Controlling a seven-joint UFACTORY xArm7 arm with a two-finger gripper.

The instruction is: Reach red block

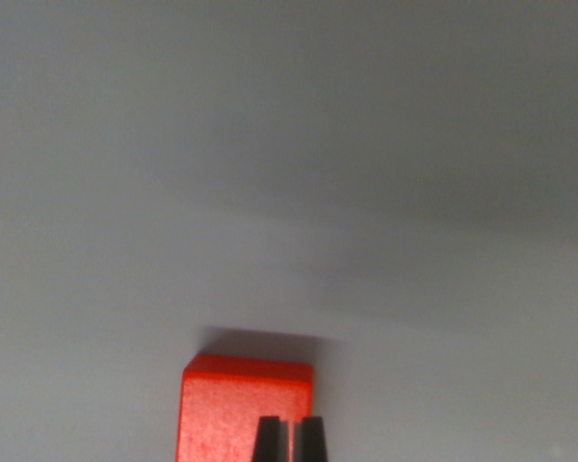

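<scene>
Red block [233, 409] on grey surface [289, 192], directly behind hand [290, 438], fingertips nearly closed, gripping nothing

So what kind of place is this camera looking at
Most likely a bare lab or test bench, though little shows. There's a plain grey surface with nothing on it but a single red block, and the dark tips of the gripper sit close together over the block's right edge.

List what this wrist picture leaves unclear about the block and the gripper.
- Red block: lower part cut off by the wrist view's bottom edge; the fingertips hide some of it.
- Gripper: only two dark tips show; contact with the block cannot be told.
- Grey surface: blurred, featureless.
</scene>
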